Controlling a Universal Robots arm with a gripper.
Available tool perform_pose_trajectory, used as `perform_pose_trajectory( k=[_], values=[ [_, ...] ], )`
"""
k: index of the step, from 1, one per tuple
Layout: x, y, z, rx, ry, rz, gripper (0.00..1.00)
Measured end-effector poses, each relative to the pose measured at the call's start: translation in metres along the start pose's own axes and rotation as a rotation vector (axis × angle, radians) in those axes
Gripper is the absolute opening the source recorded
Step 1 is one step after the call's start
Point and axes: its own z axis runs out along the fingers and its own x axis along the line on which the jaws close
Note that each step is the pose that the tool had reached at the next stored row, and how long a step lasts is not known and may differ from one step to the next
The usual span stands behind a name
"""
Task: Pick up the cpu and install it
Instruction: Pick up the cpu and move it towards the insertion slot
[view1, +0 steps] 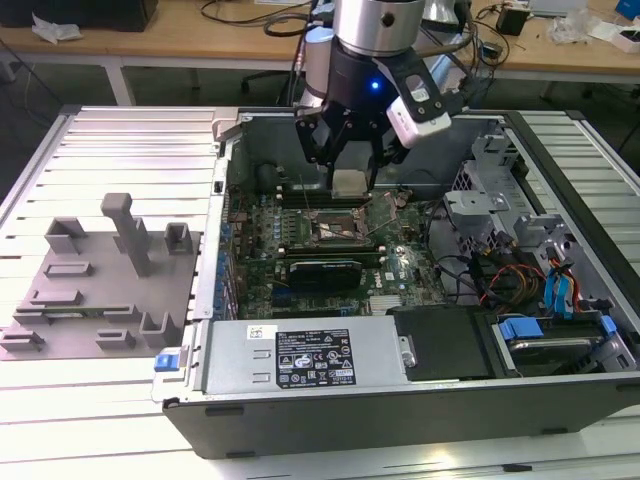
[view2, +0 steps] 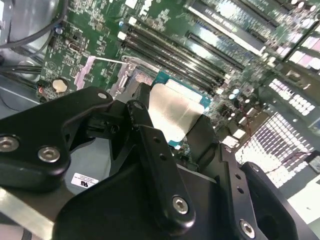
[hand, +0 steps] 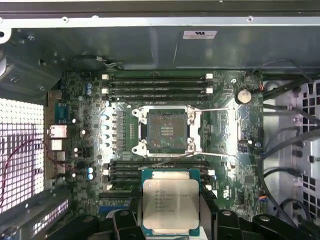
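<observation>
Two cpu (hand: 171, 202) edges hidden by gripper (view1: 348, 178) clamped on it, near bare socket (hand: 166, 129).

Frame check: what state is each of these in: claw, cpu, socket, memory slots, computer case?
claw: shut on the cpu, above the motherboard.
cpu: held clear of the board, metal top up, not in the socket.
socket: uncovered and empty.
memory slots: look empty.
computer case: lying on its side, open on top.
</observation>
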Motion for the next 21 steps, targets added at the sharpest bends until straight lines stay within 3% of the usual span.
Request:
perform_pose_trajectory(
  k=[4,6,18,21],
  values=[
    [0.0,0.0143,0.0085,-0.0003,0.0,0.0,0.54],
    [0.0001,0.0183,0.0122,-0.0003,0.0001,0.0,0.54],
    [-0.0002,0.03,0.0387,-0.0003,0.0002,0.0,0.54],
    [-0.0001,0.03,0.0396,-0.0001,0.0003,0.0,0.54]
  ],
)
